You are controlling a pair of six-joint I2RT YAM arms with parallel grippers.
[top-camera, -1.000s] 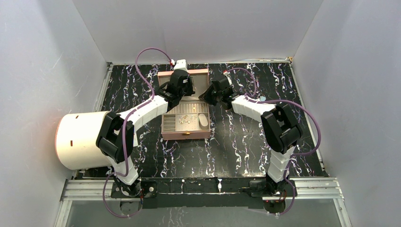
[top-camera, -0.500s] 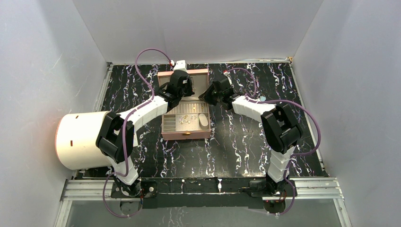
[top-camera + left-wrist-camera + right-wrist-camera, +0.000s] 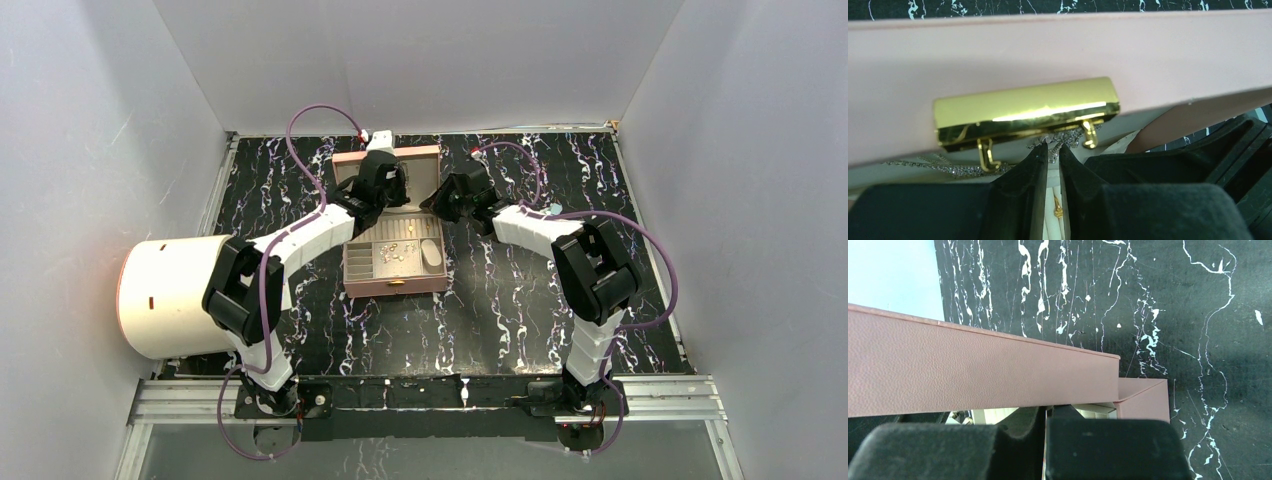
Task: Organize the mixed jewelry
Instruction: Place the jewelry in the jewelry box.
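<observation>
Silvery chain (image 3: 955, 169) lies crosswise just past the tips of the left claw (image 3: 1053, 150), long axis side to side, under the pink lid's (image 3: 1048, 60) gold clasp (image 3: 1025, 112). Left claw: narrowly parted, released. Right claw (image 3: 1046, 412): clenched beside the lid edge. Other pieces (image 3: 393, 253) sit in the tray in front of the left claw.

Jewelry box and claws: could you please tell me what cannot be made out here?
- Left wrist view: the gold clasp and left claw cover parts of the silvery chain.
- Right wrist view: the right claw ends under the pink lid; any grip is unclear.
- Top view: the mixed jewelry is too small to tell apart; the left arm and right arm hide their claws' tips.
</observation>
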